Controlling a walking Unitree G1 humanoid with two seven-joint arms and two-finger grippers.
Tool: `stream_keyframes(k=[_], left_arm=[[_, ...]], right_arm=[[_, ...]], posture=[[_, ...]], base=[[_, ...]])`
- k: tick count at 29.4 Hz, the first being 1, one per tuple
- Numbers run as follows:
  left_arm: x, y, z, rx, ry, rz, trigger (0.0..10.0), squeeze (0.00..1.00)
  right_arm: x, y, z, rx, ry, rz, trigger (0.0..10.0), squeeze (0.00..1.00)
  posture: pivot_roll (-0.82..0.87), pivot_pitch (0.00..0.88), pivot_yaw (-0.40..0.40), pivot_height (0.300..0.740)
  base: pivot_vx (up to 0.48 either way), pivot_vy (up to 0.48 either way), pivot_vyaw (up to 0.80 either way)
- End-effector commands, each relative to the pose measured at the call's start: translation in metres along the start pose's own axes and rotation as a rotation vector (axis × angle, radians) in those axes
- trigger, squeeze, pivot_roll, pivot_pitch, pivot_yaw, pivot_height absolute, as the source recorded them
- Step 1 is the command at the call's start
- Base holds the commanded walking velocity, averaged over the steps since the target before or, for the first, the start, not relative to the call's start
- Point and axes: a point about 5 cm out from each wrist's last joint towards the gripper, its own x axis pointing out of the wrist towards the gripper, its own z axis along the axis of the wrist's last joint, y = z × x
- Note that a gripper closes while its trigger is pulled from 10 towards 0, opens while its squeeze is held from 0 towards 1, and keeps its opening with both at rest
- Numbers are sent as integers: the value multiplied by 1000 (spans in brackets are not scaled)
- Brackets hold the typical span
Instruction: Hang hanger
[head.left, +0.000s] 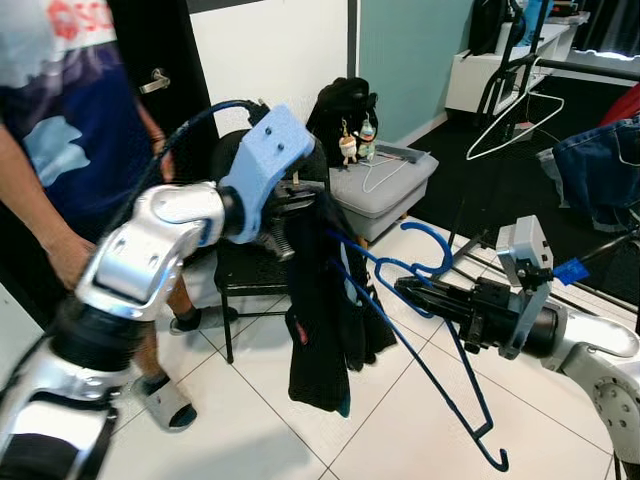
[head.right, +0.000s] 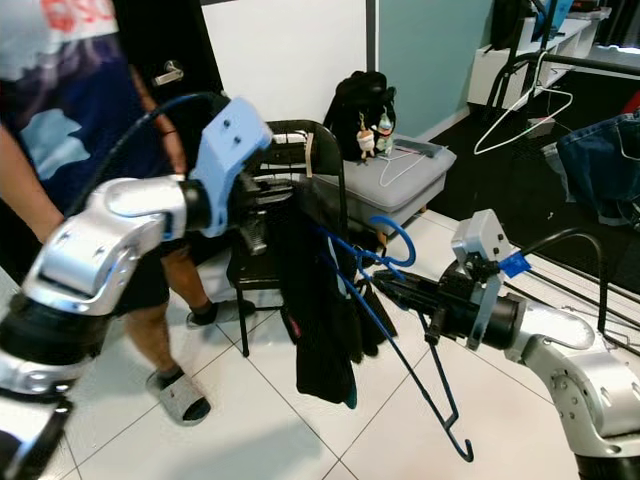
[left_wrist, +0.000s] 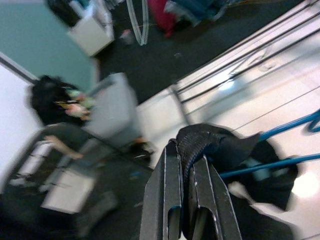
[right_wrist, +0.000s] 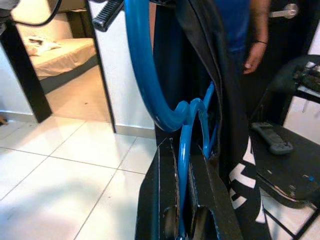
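Note:
A blue hanger (head.left: 440, 350) hangs in mid-air in front of me, its hook (head.left: 432, 248) curling up beside a black garment (head.left: 325, 320). My right gripper (head.left: 405, 288) is shut on the hanger's neck, and in the right wrist view the blue wire (right_wrist: 184, 150) runs between its fingers (right_wrist: 162, 200). My left gripper (head.left: 300, 200) is raised and shut on the garment's top edge; in the left wrist view the black fabric (left_wrist: 210, 147) is pinched between its fingers (left_wrist: 162, 200). One hanger arm runs into the garment.
A person (head.left: 70, 130) stands close on my left beside a black chair (head.left: 245, 270). A grey case (head.left: 385, 180) with a black bag (head.left: 345, 115) sits behind. A clothes rack (head.left: 515, 60) with a white hanger (head.left: 520, 120) and jeans (head.left: 600, 165) stands at the right.

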Motion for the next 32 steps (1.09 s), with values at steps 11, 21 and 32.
stream_keyframes(k=[11,21,32], left_arm=[[-17,11,-6,432,96,-122,10000,0],[-21,-11,12,434,-68,-322,10000,0],[-29,7,4,466,5,-285,10000,0]], right_arm=[[-11,22,11,26,-35,211,10000,0],[-9,12,10,-8,-16,137,10000,0],[-15,5,6,-17,23,60,10000,0]], posture=[[-68,0,51,736],[-65,0,54,736],[-71,0,56,736]], base=[[0,0,0],[0,0,0],[0,0,0]])
